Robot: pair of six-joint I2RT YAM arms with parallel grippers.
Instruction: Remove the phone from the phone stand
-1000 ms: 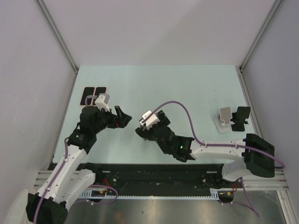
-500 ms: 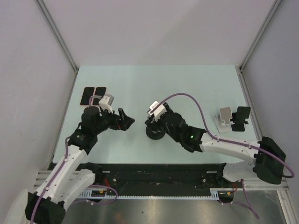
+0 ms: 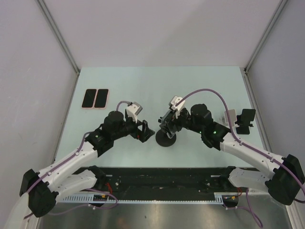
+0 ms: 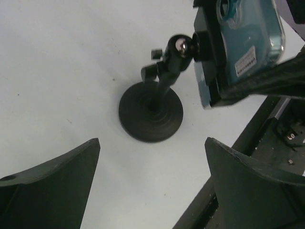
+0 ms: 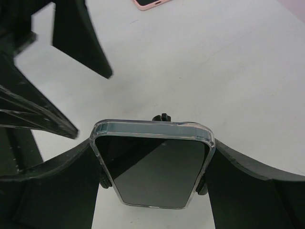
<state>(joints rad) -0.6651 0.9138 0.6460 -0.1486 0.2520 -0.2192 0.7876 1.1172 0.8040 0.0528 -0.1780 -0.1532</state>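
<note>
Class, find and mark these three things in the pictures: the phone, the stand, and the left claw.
phone (image 5: 155,167): right wrist view, middle of its dark screen.
stand (image 4: 143,125): left wrist view, top of its round base.
left claw (image 3: 146,131): top view, gap midway between its fingertips.

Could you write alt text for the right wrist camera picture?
A dark-screened smartphone in a clear case is gripped on both sides by the black fingers of the right gripper, with a black stand knob peeking over its top edge. Beyond, above the pale table, is the open left gripper; a pink phone shows at top.
</note>
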